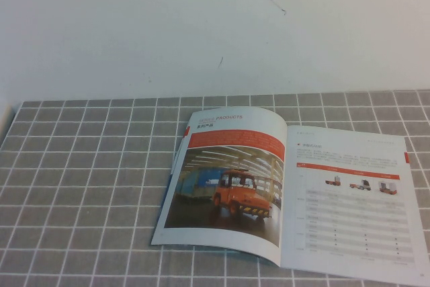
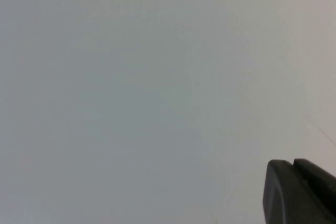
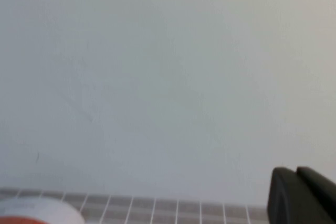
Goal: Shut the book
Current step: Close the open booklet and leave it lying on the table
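An open book [image 1: 289, 189] lies flat on the grey checked tablecloth [image 1: 80, 186], right of centre in the high view. Its left page [image 1: 225, 183] shows an orange vehicle under a red banner, and its right page [image 1: 356, 203] holds a table with small pictures. Neither arm shows in the high view. In the left wrist view my left gripper [image 2: 293, 162] points at the bare white wall, its two dark fingertips pressed together with nothing between them. My right gripper [image 3: 295, 170] is likewise shut on nothing, facing the wall. A white and red corner of the book [image 3: 37, 211] shows in that view.
A white wall [image 1: 215, 25] rises behind the table's far edge. The checked cloth stretches to the left of the book and behind it. A strip of that cloth [image 3: 157, 211] appears low in the right wrist view.
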